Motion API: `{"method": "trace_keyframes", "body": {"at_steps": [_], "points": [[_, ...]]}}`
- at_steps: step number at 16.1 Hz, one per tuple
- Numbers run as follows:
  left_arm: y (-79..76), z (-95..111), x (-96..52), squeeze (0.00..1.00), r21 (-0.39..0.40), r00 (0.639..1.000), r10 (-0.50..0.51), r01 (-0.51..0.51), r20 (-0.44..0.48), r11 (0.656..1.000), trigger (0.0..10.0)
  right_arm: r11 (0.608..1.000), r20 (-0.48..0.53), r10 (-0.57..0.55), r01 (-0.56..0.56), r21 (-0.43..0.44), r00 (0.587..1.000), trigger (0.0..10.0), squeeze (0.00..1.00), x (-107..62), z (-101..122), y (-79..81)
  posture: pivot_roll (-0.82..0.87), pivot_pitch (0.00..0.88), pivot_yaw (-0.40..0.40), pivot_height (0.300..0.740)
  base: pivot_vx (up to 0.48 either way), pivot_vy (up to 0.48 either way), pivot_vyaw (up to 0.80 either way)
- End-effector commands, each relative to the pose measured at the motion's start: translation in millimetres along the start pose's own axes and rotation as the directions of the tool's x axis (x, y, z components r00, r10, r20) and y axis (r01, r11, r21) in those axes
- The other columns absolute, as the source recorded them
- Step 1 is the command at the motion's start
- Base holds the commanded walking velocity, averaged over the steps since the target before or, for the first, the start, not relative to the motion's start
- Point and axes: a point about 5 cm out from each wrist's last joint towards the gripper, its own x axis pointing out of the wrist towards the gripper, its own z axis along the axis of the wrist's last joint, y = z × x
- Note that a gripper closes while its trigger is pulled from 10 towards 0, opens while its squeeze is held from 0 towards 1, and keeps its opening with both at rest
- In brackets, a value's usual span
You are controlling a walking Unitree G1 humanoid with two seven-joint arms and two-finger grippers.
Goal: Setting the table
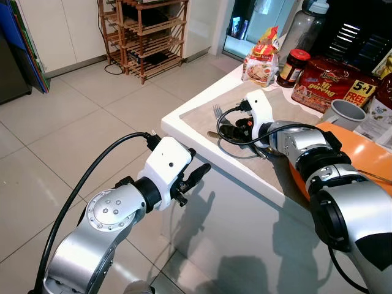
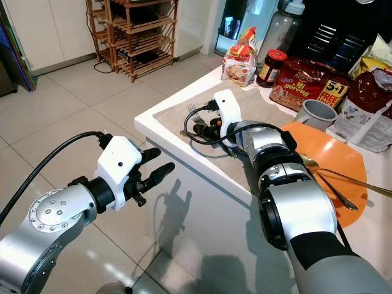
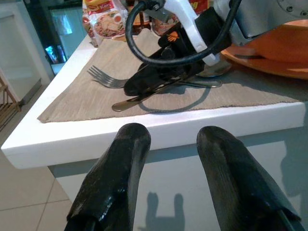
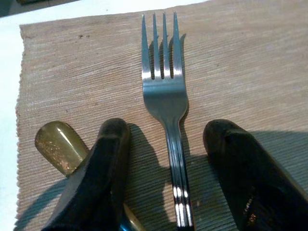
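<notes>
I'm hovering the right gripper (image 4: pixel 166 168) low over the steel fork (image 4: pixel 165 103), fingers spread wide on either side of its handle, gripping nothing. The fork is lying flat on the woven placemat (image 4: pixel 250 62), near the counter's (image 1: pixel 184 131) corner. It's light, stiff and slick, so I'm judging mid-handle the best hold. A brass-coloured utensil handle (image 4: pixel 57 144) is crowding one finger. The left gripper (image 3: pixel 168 183) is waiting open and empty, off the counter edge.

wooden shelf rack (image 1: pixel 146 38) on tiled floor (image 1: pixel 67 122) by white cabinets (image 1: pixel 58 27) | instant noodle packet (image 1: pixel 262 58) at far counter edge | dark jar, red lid (image 1: pixel 294 67) just beside it | red multipack marked "5+1 free" (image 1: pixel 334 86) next along | clear bottle (image 1: pixel 308 24) behind jar | printed plastic food bag near right edge
</notes>
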Motion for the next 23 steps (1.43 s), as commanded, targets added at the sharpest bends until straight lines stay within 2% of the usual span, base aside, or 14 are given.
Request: {"method": "trace_keyframes", "body": {"at_steps": [1, 11, 16, 17, 20, 21, 23], "points": [[-2.3, 5, -0.4, 0.0, 0.009, 1.0, -0.017, 0.017, 0.016, 1.0, 10.0, 0.999, -0.032, -0.024, 0.025, 0.039, 0.999, 0.0, 0.0, -4.4, -4, -7.4, 0.16, 0.003, -0.167, 0.74, 0.0, 0.0, 0.0], [-1.4, 5, 1.1, 0.0, 0.015, 1.0, -0.008, 0.008, 0.01, 1.0, 10.0, 0.998, -0.044, -0.017, 0.02, 0.067, 0.999, 0.0, 0.0, -4.9, -4, -7.4, 0.16, 0.001, -0.173, 0.74, 0.0, 0.0, 0.0], [2.4, 6, 0.6, 0.0, 0.023, 1.0, 0.01, -0.01, 0.013, 1.0, 10.0, 0.996, -0.002, -0.012, 0.012, 0.087, 1.0, 0.0, 0.0, -4.5, 4, -5.6, 0.17, 0.0, -0.176, 0.74, 0.0, 0.0, 0.0], [4.2, 7, 0.1, 0.0, 0.026, 1.0, 0.022, -0.022, 0.019, 0.999, 10.0, 0.995, 0.033, -0.011, 0.007, 0.1, 0.999, 0.0, 0.0, -5.5, 11, -5.9, 0.17, 0.0, -0.175, 0.74, 0.0, 0.0, 0.0], [26.2, 8, 4.5, 0.0, 0.033, 0.983, 0.179, -0.18, 0.036, 0.983, 10.0, 0.996, 0.196, -0.008, -0.01, 0.092, 0.981, 0.0, 0.0, -18.3, 52, -11.3, 0.16, 0.0, -0.138, 0.74, 0.0, 0.0, 0.0], [37.4, 10, 7.4, 0.0, 0.01, 0.966, 0.252, -0.253, 0.059, 0.967, 10.0, 0.994, 0.286, -0.008, -0.022, 0.103, 0.958, 0.0, 0.0, -26.9, 71, -14.3, 0.15, 0.0, -0.121, 0.74, 0.0, 0.0, 0.0], [51.4, 17, 14.6, 0.0, -0.01, 0.931, 0.351, -0.352, 0.098, 0.936, 10.0, 0.997, 0.399, 0.023, -0.05, 0.057, 0.917, 0.0, 0.0, -42.2, 88, -15.4, 0.11, 0.0, -0.072, 0.74, 0.0, 0.0, 0.0]]}}
